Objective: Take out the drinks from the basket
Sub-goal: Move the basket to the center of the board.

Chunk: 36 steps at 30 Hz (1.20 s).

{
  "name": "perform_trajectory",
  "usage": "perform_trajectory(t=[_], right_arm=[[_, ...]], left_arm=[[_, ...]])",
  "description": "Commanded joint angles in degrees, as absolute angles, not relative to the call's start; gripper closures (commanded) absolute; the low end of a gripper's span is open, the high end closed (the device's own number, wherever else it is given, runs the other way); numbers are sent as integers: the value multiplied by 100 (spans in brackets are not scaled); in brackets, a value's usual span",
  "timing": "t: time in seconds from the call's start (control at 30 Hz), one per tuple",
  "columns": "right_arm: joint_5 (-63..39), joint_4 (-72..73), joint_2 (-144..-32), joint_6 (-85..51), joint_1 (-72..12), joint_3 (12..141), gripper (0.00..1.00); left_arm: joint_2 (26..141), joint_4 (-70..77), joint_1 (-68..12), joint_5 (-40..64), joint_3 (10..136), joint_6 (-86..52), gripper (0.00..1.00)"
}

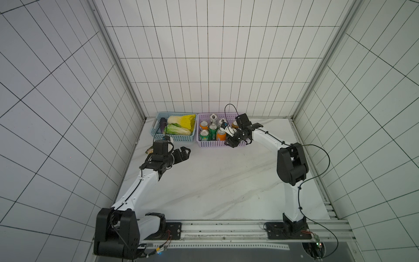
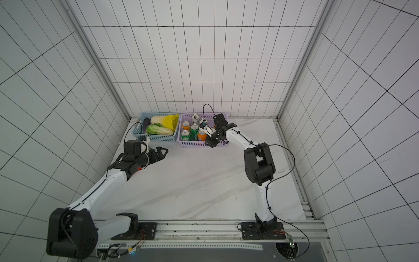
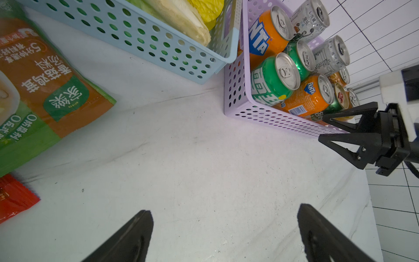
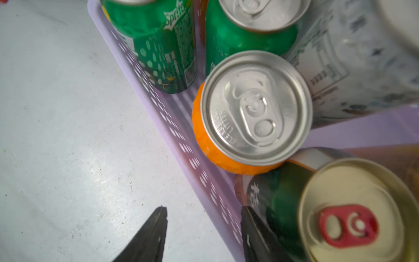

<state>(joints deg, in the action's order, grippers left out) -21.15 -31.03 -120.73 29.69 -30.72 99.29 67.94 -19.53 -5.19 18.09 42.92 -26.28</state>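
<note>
**A:** Where are the cans (image 3: 274,79)?

**B:** All 9 stand upright in the basket (image 1: 212,144), which sits at the back of the table (image 1: 215,181), touching the blue basket (image 1: 172,138). 4 are orange, 2 green, 2 silver, 1 dark green.

**A:** And the right gripper (image 4: 204,217)?

**B:** It is low at the basket's near wall, toward the right arm's end. Its jaws stand partly apart, astride that wall. 1 finger is outside over the table. The other is inside, just beside the dark green can (image 4: 283,199), and I cannot tell whether it touches the can. Nothing is clamped. An orange can (image 4: 254,106) stands right next to the dark green can.

**A:** The left gripper (image 3: 224,226)?

**B:** Its jaws are spread wide and empty. It hovers over bare table in front of the blue basket, well apart from the cans.

**A:** Anything else nearby?

**B:** A green packet (image 3: 45,90) and a red packet (image 3: 13,197) lie flat on the table beside the left arm. Cabbage (image 1: 181,124) fills the blue basket.
</note>
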Motion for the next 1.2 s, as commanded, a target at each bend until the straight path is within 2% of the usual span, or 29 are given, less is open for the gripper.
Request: perform_trajectory(t=[0.0,0.57,0.77,0.93,1.17], right_arm=[[-1962,-3372,-12279,3346,-3146,10278,47],[-1531,-3621,-12940,4327,-3396,10916,61],[-1477,-3665,-12930,4499,-3472,10838,68],[-1542,-3673,-12835,4602,-3496,10745,78],[-1628,-3691,-12623,4720,-3507,10512,83]], left_arm=[[6864,-1900,-505,1846,4272,-2532,2],[6927,-1917,-495,1828,4280,-2523,2],[6897,-1963,-483,1803,4315,-2514,2],[6890,-1970,-463,1804,4315,-2516,2],[6884,-1970,-450,1832,4315,-2540,2]])
